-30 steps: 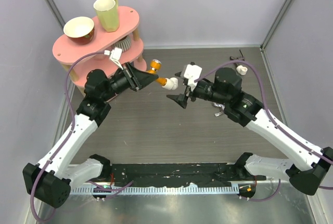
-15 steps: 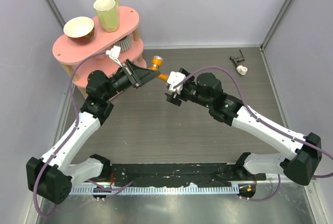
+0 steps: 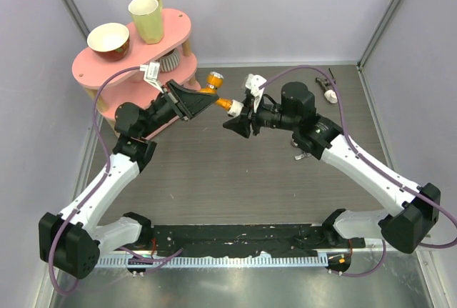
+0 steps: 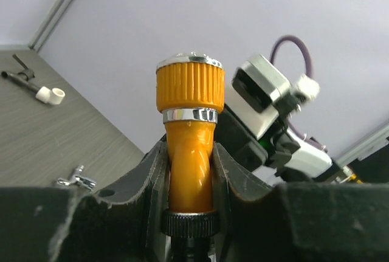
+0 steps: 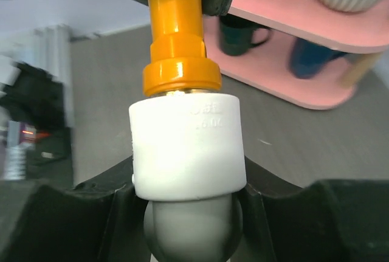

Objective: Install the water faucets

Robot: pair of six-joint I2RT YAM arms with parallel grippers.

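Two claws meet upper centre: left claw clenched on orange tap, right claw grasping white fitting seated on tap end; tightening likely left.

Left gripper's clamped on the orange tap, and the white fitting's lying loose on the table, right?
No: the white fitting is off the table, in the right gripper, per the right wrist view. The left gripper does clamp the orange tap.
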